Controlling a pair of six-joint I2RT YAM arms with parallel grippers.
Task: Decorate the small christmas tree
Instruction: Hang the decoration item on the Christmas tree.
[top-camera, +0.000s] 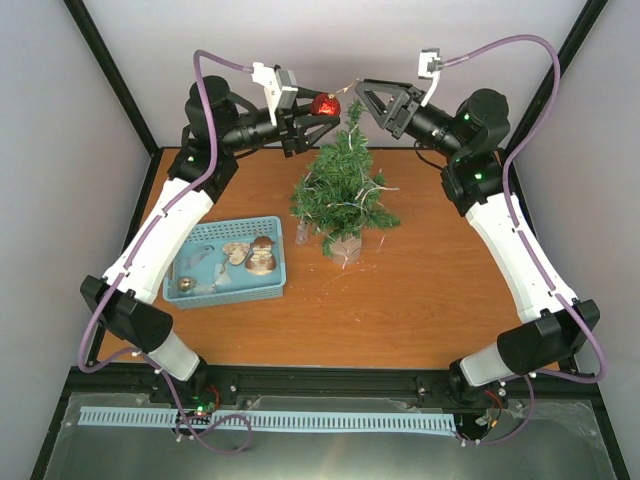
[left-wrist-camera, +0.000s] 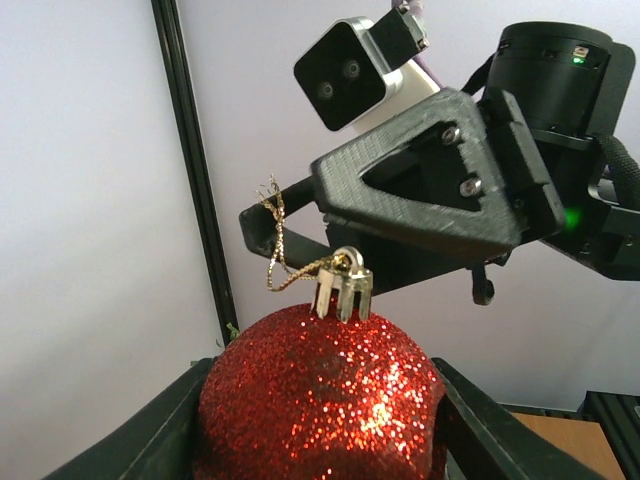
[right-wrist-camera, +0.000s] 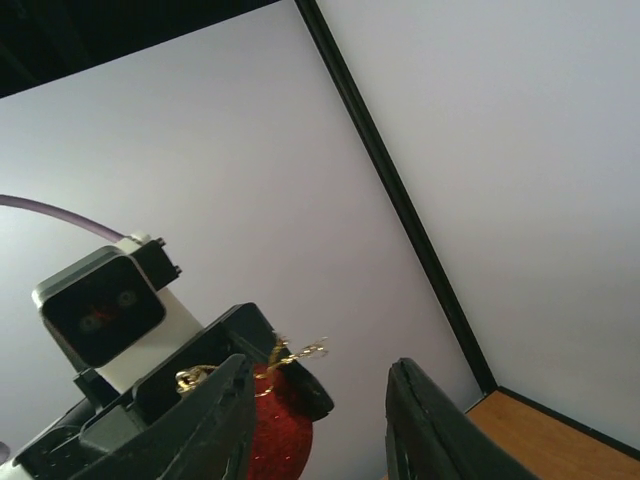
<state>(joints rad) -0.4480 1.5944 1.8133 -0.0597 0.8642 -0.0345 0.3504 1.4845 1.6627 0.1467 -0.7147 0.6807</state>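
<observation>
The small christmas tree (top-camera: 343, 185) stands upright on the wooden table, with thin light wire among its branches. High above its top, my left gripper (top-camera: 318, 118) is shut on a red glitter ball (top-camera: 325, 104). In the left wrist view the ball (left-wrist-camera: 320, 400) fills the space between the jaws, its gold cap (left-wrist-camera: 343, 285) up and a gold string loop (left-wrist-camera: 275, 250) trailing toward my right gripper (left-wrist-camera: 420, 200). My right gripper (top-camera: 362, 95) faces the ball from the right, open. In the right wrist view the string's end (right-wrist-camera: 300, 352) lies beside the left finger (right-wrist-camera: 215, 420), not pinched.
A blue basket (top-camera: 225, 262) with several ornaments sits on the table left of the tree. Black frame posts and white walls close in the back corners. The tree's pale base (top-camera: 345, 248) stands near the table's middle.
</observation>
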